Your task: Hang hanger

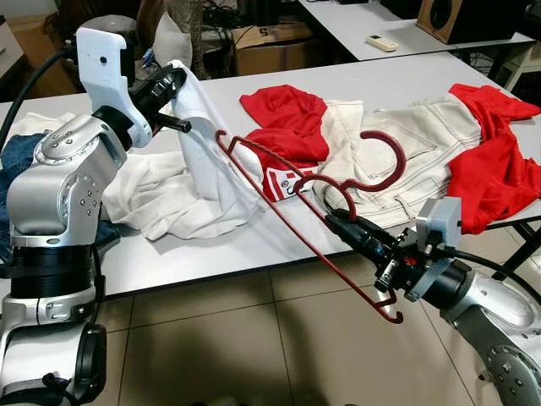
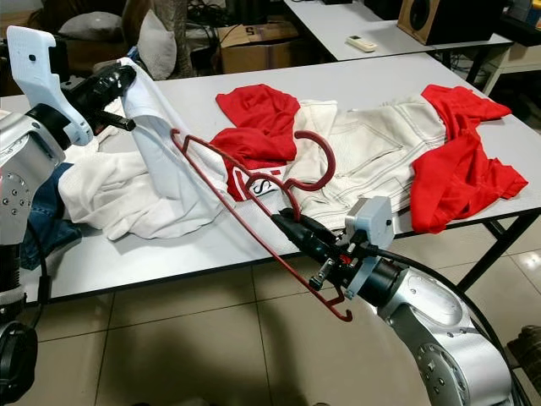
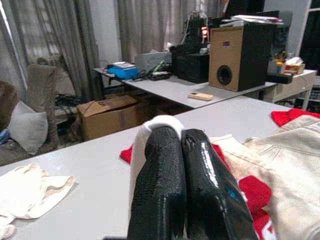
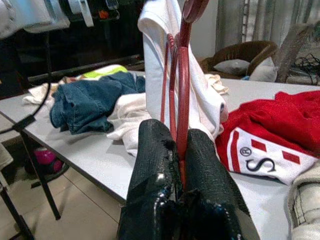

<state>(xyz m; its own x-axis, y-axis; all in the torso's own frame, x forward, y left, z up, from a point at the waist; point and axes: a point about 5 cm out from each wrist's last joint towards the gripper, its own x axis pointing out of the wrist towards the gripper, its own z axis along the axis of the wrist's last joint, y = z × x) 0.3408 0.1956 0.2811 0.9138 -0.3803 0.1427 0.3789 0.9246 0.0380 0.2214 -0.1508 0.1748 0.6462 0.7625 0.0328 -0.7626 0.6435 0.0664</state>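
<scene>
A dark red hanger (image 1: pixel 297 222) hangs in the air over the table's front edge, hook (image 1: pixel 385 161) toward the far right. My right gripper (image 1: pixel 338 222) is shut on it near the neck, its fingers (image 4: pixel 200 165) clamping the red bars. One end of the hanger is in front of a white garment (image 1: pixel 203 161) that my left gripper (image 1: pixel 179 78) holds lifted above the table, shut on the fabric's upper edge (image 3: pixel 162 122). The rest of the white garment trails down onto the table (image 1: pixel 355 72).
Red shirts (image 1: pixel 283 127) and cream jeans (image 1: pixel 406 161) lie across the table's right half. Blue jeans (image 4: pixel 87 102) sit at the left end. Behind stand a cardboard box (image 1: pixel 270 46), another table with a remote (image 1: pixel 382 42) and a speaker (image 3: pixel 235 57). Tiled floor below.
</scene>
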